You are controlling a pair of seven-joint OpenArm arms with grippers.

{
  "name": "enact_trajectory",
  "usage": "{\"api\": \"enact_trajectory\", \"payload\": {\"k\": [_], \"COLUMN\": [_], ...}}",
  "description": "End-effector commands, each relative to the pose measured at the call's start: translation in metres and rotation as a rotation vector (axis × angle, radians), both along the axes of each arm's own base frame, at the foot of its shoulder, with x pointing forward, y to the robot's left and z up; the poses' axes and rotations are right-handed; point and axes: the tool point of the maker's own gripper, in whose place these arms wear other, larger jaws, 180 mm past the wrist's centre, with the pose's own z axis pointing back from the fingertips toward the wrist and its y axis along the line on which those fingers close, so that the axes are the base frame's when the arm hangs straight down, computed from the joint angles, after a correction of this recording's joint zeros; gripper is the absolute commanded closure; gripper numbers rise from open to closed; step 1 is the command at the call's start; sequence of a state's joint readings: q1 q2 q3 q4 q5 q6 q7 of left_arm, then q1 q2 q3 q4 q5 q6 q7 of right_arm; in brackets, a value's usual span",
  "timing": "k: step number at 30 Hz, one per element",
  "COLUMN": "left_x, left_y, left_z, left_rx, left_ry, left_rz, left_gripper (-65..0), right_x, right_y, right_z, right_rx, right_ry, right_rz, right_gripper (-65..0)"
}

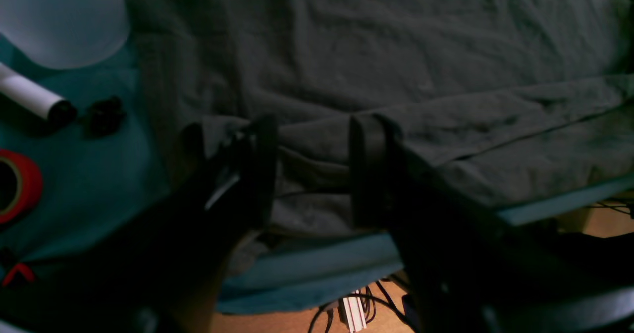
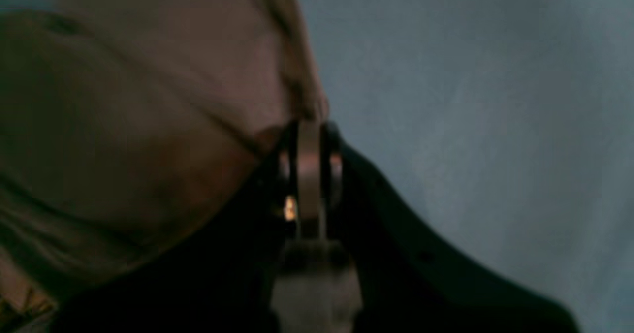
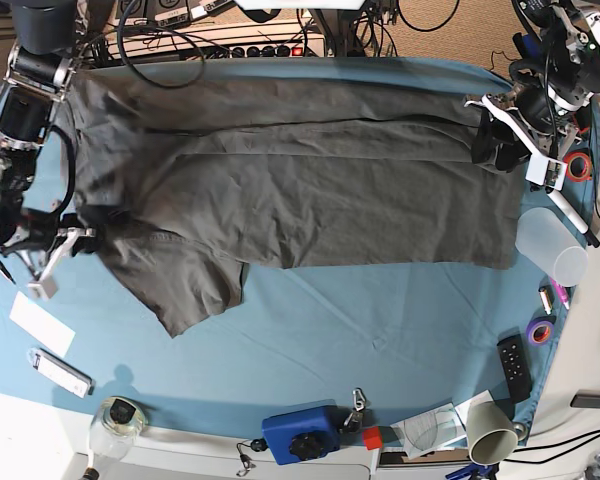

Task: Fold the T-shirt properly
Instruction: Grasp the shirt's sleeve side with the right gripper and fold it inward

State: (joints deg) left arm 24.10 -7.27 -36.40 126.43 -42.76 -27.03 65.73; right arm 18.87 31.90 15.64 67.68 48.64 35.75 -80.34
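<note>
The T-shirt (image 3: pixel 310 185) lies spread across the blue counter (image 3: pixel 400 330). The right gripper (image 3: pixel 80 238) has its fingers closed on the shirt's edge; the left gripper (image 1: pixel 312 169) has its fingers partly open over the opposite edge.

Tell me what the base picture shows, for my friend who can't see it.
A big dark grey T-shirt lies partly folded across a blue tablecloth. The right gripper is shut on its edge near a sleeve, and the left gripper hovers open at the other end.

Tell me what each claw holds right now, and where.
Right claw is shut on the T-shirt at its edge by the sleeve. Left claw stands open over the shirt's hem corner, gripping nothing.
</note>
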Motion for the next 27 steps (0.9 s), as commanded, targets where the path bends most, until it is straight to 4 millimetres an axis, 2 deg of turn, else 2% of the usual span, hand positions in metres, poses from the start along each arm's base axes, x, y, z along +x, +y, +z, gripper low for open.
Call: {"api": "enact_trajectory", "payload": {"k": [1, 4, 9, 11, 14, 20, 26, 27], "left_x": [0.005, 0.006, 0.006, 0.006, 0.006, 0.007, 0.008, 0.008], "left_y": [-0.002, -0.002, -0.002, -0.002, -0.002, -0.002, -0.002, -0.002], "left_z": [0.011, 0.012, 0.012, 0.012, 0.012, 0.013, 0.014, 0.014], "left_rx": [-0.005, -0.006, -0.006, -0.007, -0.007, -0.009, -0.010, -0.010], "left_ry": [-0.048, -0.054, -0.054, -0.056, -0.056, -0.065, -0.070, -0.070], "left_rz": [-0.006, -0.005, -0.005, -0.004, -0.004, -0.002, -0.001, -0.001], "left_gripper": [-24.5, -24.5, -24.5, -24.5, -24.5, -24.5, -24.5, -24.5], "right_x": [0.006, -0.008, -0.048, -0.061, -0.074, -0.092, -0.092, -0.092], "right_y": [-0.002, 0.005, 0.014, 0.017, 0.017, 0.001, -0.018, -0.021], "right_z": [0.020, 0.017, -0.008, -0.011, -0.004, 0.013, 0.030, 0.032], "right_rx": [-0.003, -0.032, -0.070, -0.080, -0.082, -0.099, -0.105, -0.108], "right_ry": [-0.061, -0.066, 0.009, 0.018, -0.006, -0.055, -0.117, -0.124], "right_rz": [0.010, 0.050, 0.096, 0.111, 0.111, 0.058, 0.003, -0.004], "right_gripper": [0.0, 0.0, 0.0, 0.0, 0.0, 0.0, 0.0, -1.7]}}
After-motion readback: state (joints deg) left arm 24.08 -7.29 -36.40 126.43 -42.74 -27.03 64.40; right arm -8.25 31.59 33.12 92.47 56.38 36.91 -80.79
